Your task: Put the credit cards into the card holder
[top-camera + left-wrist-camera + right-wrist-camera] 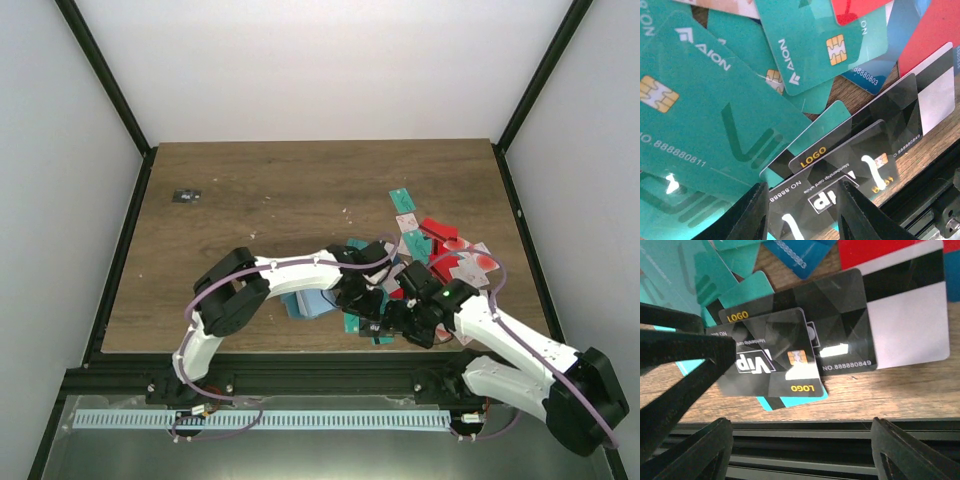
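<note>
The brown wooden counter (pixel 250 200) fills the middle of the top view, walled in white on three sides. Two white arms meet low and right of centre: the left arm (pixel 290 268) bends across from the lower left, and the right arm (pixel 510 335) reaches in from the lower right corner.

The credit cards (pixel 440 250) lie in a loose overlapping spread right of centre (mostly teal, with red and pale ones toward the right). The card holder (pixel 312 303), a blue-grey square, lies flat on the counter just below centre, partly under the left arm and just left of the spread.

A big teal card (pixel 705 110) takes up the left half of the left wrist view. In the right wrist view a white card with a dark stripe (pixel 905 315) sits at the upper right. A black card marked Vip (pixel 775 357) lies flat on top of a second black card (pixel 840 310), near the counter's front edge.

The left end effector (pixel 802 186) has its fingers part-way apart over the Vip card, which shows face-up in the gap; nothing is pinched between them. The right end effector (pixel 801 425) stands wide open at the bottom of its view, holding nothing.

A tiny black object (pixel 186 195) sits alone at the counter's upper left.
</note>
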Available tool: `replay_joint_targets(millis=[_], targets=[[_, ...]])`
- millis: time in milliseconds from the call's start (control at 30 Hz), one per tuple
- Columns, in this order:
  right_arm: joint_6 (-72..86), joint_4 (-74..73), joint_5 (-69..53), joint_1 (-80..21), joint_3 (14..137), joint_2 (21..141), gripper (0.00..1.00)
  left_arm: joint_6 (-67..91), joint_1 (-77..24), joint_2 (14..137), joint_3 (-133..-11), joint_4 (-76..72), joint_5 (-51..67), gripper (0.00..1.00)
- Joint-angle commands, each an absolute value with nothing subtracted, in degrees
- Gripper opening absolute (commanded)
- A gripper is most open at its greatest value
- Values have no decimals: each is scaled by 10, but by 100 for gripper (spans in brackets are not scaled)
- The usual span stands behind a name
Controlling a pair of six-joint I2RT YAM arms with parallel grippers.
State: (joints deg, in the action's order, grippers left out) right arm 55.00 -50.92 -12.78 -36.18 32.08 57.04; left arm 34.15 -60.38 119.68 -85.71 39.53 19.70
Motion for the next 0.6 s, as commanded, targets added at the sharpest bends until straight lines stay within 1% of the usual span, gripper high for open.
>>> replay_joint_targets(millis=[0,267,433,567], targets=[[569,-525,-134,-360,306,549,78,313,-611,1218,-887,424,184,39],[575,-519,-150,-360,281,534,81,301,-628,1223,-881,420,163,39],[575,-503,-158,-360,271,534,82,292,-630,1228,-893,416,127,39],[576,-497,-164,-360,264,537,82,288,-640,1237,-887,417,139,39]])
